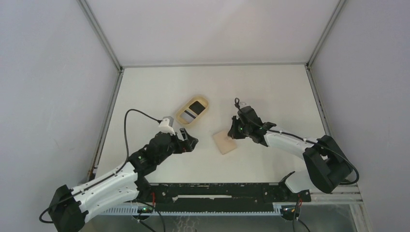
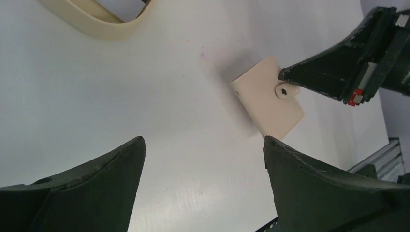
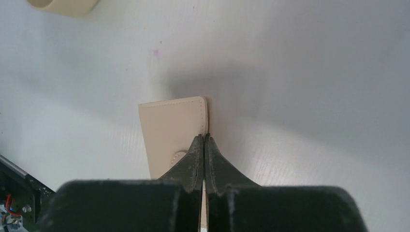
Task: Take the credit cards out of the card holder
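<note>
The card holder (image 1: 225, 142) is a tan wallet held closed just above the white table by my right gripper; it also shows in the left wrist view (image 2: 263, 101) and the right wrist view (image 3: 169, 130). My right gripper (image 1: 233, 131) is shut, its tips (image 3: 205, 136) at the wallet's edge beside the snap tab (image 2: 285, 90). The wallet's edge is pinched between them. My left gripper (image 1: 190, 141) is open and empty (image 2: 203, 140), held over bare table to the left of the wallet. A black card (image 1: 197, 105) and a pale card (image 1: 189, 116) lie in the oval tray.
A beige oval tray (image 1: 179, 115) with a raised rim stands behind and left of the wallet, and its rim shows in the left wrist view (image 2: 92, 24). Grey walls enclose the table on three sides. The arm bases and a black rail run along the near edge.
</note>
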### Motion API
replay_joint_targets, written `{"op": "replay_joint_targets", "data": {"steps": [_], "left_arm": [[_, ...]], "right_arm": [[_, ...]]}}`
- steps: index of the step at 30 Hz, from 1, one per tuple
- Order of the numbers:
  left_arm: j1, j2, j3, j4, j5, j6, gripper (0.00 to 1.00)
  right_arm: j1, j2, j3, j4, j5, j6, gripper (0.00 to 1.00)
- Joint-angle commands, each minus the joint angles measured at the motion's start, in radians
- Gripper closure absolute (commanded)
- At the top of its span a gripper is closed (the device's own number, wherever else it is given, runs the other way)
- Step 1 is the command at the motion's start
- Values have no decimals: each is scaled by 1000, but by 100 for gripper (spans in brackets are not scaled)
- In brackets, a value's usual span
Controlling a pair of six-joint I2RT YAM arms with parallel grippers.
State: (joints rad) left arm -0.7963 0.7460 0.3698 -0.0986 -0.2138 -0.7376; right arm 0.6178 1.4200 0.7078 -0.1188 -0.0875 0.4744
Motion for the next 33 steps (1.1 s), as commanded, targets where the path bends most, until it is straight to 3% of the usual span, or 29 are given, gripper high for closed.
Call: {"op": "replay_joint_targets", "data": {"steps": [1, 9, 12, 21, 27, 33], "left_arm": [[-8, 17, -26, 177, -56, -83, 3], [-7, 184, -49, 423, 55, -77, 3], [-8, 224, -42, 439, 51, -61, 3], [-1, 190, -99, 541, 25, -74, 1], [14, 272, -144, 756, 139, -142, 1], [14, 346, -114, 862, 198, -178, 3]], "right_arm": [[4, -55, 1, 0, 29, 41, 100], [3, -56, -15, 91, -73, 75, 100], [1, -56, -22, 144, -109, 93, 100], [-23, -117, -67, 316, -308, 127, 100], [-29, -126, -76, 361, -350, 156, 100], [-33, -133, -82, 382, -330, 182, 100]]}}
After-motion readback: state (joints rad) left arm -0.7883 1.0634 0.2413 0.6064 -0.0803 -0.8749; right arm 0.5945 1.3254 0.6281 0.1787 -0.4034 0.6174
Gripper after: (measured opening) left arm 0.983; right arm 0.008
